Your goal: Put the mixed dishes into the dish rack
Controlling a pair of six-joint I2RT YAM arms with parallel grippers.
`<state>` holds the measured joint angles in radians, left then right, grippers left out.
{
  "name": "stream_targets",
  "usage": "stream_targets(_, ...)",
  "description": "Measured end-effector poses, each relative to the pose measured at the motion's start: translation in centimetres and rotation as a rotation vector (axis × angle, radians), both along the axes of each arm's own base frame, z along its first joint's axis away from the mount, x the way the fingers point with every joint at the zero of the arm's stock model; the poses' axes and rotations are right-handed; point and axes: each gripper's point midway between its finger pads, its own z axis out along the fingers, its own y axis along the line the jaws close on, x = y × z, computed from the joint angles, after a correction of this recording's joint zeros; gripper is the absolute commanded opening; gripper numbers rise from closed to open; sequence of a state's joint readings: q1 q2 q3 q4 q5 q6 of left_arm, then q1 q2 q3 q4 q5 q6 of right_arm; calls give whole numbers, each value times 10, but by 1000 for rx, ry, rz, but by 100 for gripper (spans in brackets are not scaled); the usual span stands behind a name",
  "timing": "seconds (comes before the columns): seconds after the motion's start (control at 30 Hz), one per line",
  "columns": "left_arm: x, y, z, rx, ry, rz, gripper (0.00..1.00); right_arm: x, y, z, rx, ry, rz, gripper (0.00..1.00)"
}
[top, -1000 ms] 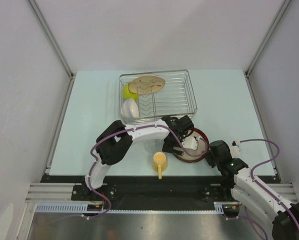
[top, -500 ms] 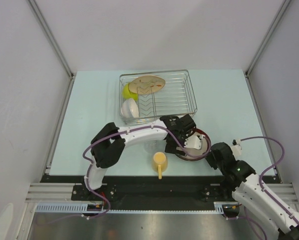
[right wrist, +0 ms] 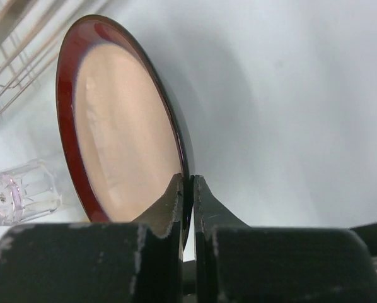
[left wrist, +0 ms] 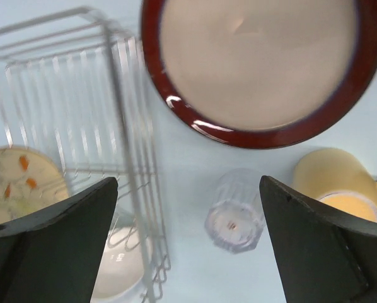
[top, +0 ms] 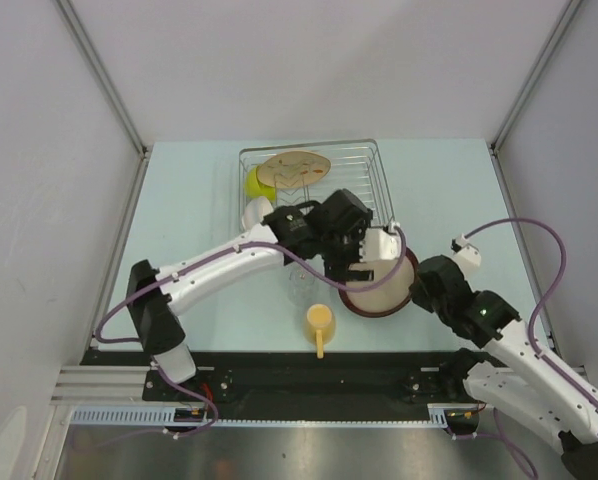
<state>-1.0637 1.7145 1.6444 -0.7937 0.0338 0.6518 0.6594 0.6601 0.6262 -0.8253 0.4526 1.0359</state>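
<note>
Pale blue-green tabletop (top: 179, 220) runs between plain white walls, and the dish rack (top: 371, 190) sits toward its far side. Inside the rack, a floral plate (top: 294, 168) leans at the far end, with a lime-green bowl (top: 252, 184) just beside it on the left and a white bowl (top: 257, 214) nearer, against the left wall. A red-rimmed plate (top: 384, 290) with a cream centre lies outside the rack, close to its near right corner. The right gripper (right wrist: 190, 186) is pinched tight on this plate's rim at its right side, one finger on each face. Whether the plate's far edge touches the table I cannot tell. The left gripper (left wrist: 188, 189) hangs above the gap between the rack and the plate with its jaws spread wide and nothing between them. Its wrist view looks down on the clear glass (left wrist: 234, 218), which stands on the table apart from the rack and the plate. The yellow mug (top: 320, 321) stands upright near the front edge, just to the right of the glass, its handle pointing toward the arm bases.
</note>
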Motion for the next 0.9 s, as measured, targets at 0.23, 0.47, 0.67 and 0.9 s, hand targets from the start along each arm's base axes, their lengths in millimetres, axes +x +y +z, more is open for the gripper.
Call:
stream_targets(0.23, 69, 63, 77, -161, -21, 253, 100, 29, 7, 51, -168, -103, 150, 0)
stream_targets(0.47, 92, 171, 153, -380, -77, 504, 100, 43, 21, 102, -313, -171, 332, 0)
stream_targets(0.67, 103, 246, 161, -508, -47, 712, 100, 46, 41, 161, -429, -276, 511, 0)
stream_targets(0.9, 112, 292, 109, -569, 143, 901, 100, 93, 92, 238, -716, -537, 663, 0)
